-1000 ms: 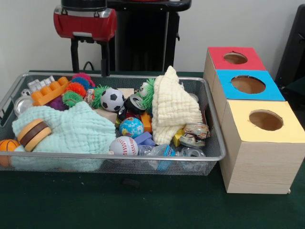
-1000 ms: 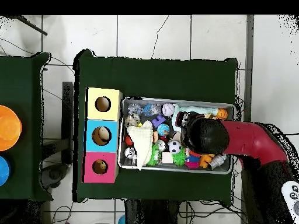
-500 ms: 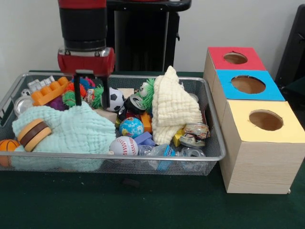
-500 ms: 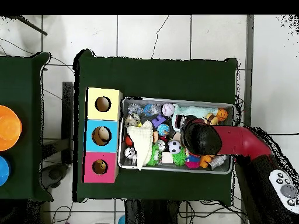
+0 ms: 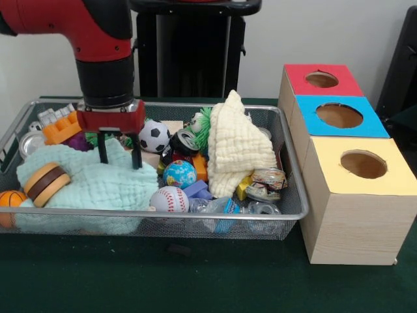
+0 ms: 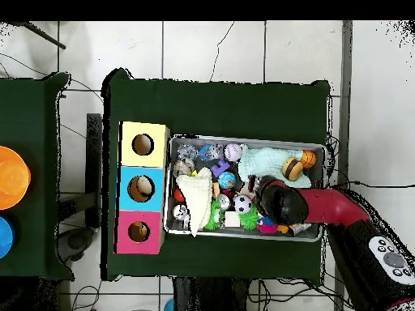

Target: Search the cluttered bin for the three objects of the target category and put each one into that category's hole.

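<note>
The wire mesh bin is full of toys; it also shows in the overhead view. My gripper is open, its two black fingers pointing down at the far edge of a mint cloth. It holds nothing. A soccer ball sits just right of it, with a globe ball, a baseball and a basketball elsewhere in the bin. Red, blue and yellow topped boxes with holes stand to the right. In the overhead view the arm hides the gripper.
A cream cloth stands bunched in the bin's right part. A toy burger lies on the mint cloth. An orange brick, spiky balls, a can and plastic bottles fill the rest. The bin's rim rings it all.
The arm has come down and toward the bin's back. The gripper has dropped from above the bin to the mint cloth, still open.
</note>
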Robot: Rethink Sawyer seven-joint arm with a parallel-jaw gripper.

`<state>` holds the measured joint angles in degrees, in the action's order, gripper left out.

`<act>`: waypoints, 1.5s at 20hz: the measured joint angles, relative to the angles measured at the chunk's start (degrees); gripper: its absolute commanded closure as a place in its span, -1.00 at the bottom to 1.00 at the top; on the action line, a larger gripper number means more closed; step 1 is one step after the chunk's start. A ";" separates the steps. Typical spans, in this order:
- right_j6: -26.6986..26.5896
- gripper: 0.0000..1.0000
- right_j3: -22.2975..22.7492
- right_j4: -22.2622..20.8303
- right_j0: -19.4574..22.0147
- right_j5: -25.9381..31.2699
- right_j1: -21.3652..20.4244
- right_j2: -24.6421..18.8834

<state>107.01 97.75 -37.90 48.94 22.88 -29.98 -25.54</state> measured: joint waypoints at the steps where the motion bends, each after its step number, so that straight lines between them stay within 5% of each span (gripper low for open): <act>1: 0.00 -1.00 -0.01 -0.59 0.54 0.00 0.52 0.00; 9: 0.00 -1.00 -0.93 -1.85 3.73 -0.07 1.40 -1.32; 10: 0.00 1.00 -2.01 -2.43 3.94 -0.41 2.06 -1.92; 21: 0.00 1.00 -2.23 -2.74 5.31 -1.02 2.36 -3.07; 30: 0.00 1.00 6.23 3.05 4.00 0.47 -9.12 -3.04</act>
<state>107.01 103.97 -34.84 52.94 23.35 -39.10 -28.58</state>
